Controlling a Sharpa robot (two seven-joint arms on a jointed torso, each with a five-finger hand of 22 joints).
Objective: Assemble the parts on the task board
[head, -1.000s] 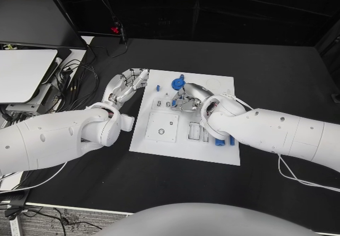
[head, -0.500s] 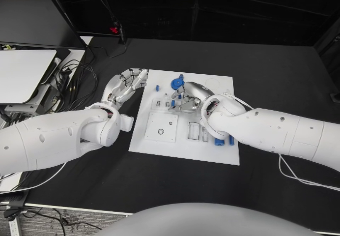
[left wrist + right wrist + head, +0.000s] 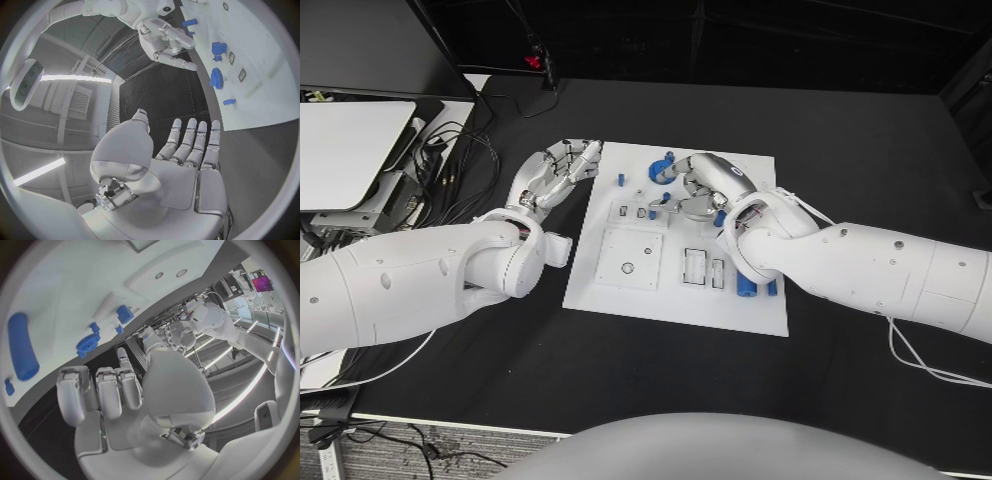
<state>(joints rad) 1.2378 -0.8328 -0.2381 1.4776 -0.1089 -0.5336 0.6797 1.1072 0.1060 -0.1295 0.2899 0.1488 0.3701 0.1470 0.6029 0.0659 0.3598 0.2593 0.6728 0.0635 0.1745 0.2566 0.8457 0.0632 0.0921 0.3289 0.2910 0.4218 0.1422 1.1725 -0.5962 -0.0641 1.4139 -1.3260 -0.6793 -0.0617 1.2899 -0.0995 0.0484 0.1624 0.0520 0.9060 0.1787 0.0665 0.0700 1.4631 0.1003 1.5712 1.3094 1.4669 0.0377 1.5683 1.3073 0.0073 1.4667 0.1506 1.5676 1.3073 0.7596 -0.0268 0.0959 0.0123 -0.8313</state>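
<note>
At the middle of the black surface (image 3: 877, 150) lies the white task board (image 3: 678, 280), its long sides running away from the robot. Small blue parts sit on it: a blue gear (image 3: 661, 171) near the far edge, a short blue peg (image 3: 622, 180) just beside it toward the board's left edge, and a blue cylinder (image 3: 747, 290) lying flat near the right edge, close to the right forearm. Toward the near left of the board there is a raised white square block (image 3: 630, 261) with a small hole in it.

Over the far part of the board hangs the right hand (image 3: 705, 186), its fingers curled inward just beside the gear; the wrist view shows them bent with nothing between them.

Off the board's far left corner, over the bare surface, the left hand (image 3: 557, 170) is held flat with its fingers straight and slightly apart, holding nothing and pointing away from the robot.
</note>
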